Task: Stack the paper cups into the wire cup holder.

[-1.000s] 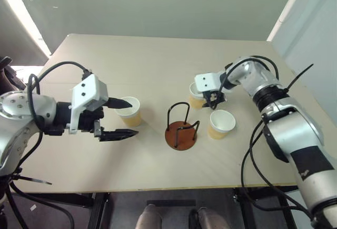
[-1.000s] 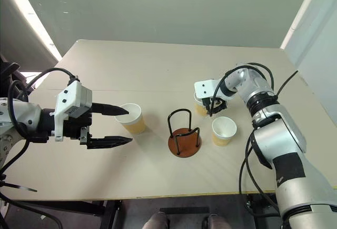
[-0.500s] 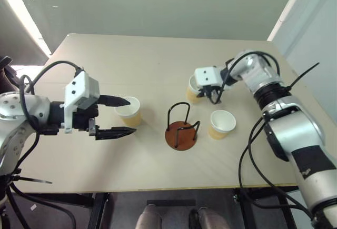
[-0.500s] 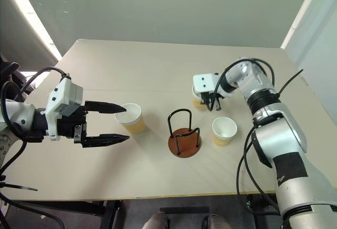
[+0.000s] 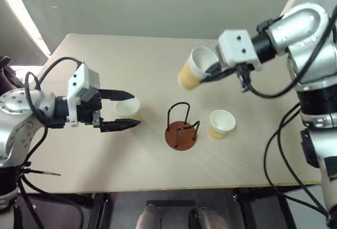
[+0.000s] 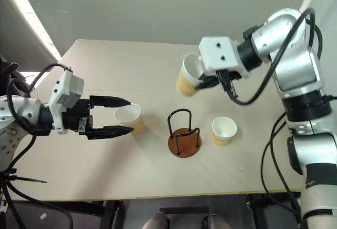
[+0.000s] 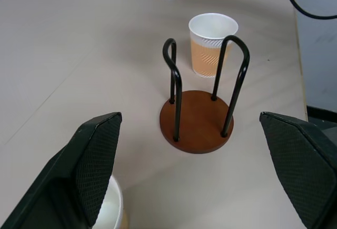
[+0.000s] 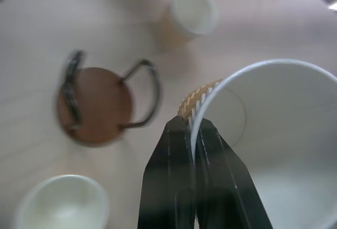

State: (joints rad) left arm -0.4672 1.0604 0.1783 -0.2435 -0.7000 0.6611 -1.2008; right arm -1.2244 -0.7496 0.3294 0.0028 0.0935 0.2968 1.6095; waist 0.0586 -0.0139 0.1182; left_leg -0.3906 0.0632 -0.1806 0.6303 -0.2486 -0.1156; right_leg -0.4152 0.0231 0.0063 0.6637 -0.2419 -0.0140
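So the right gripper (image 5: 210, 72) is pinching the wall of one paper cup (image 5: 190, 70) at the rim, one black finger inside and one outside, pressed tight together on the paper. That cup is hanging in the air above the table (image 5: 158, 55), beyond the wire cup holder (image 5: 180, 127) and higher than it. It is tilting: its long axis is running slantwise, mouth facing up and toward the right arm, narrow bottom pointing down toward the robot's left. In the right wrist view the cup's white inside is sitting right against the fingers (image 8: 181, 187).

Three cups in all. The second cup (image 5: 220, 124) is standing upright on the table just beside the holder on its right, mouth up, not touching it as far as can be seen. The third cup (image 5: 128, 110) is standing upright to the left of the holder, mouth up, axis vertical.

The left gripper (image 5: 128, 109) is lying roughly level, pointing toward the holder, its two fingers spread wide with the third cup standing on the table below them; contact is hard to judge from here, probably none.

One holder: a round reddish-brown base flat on the table with two black wire loops standing upright, nothing inside it. It is sitting between the two standing cups.
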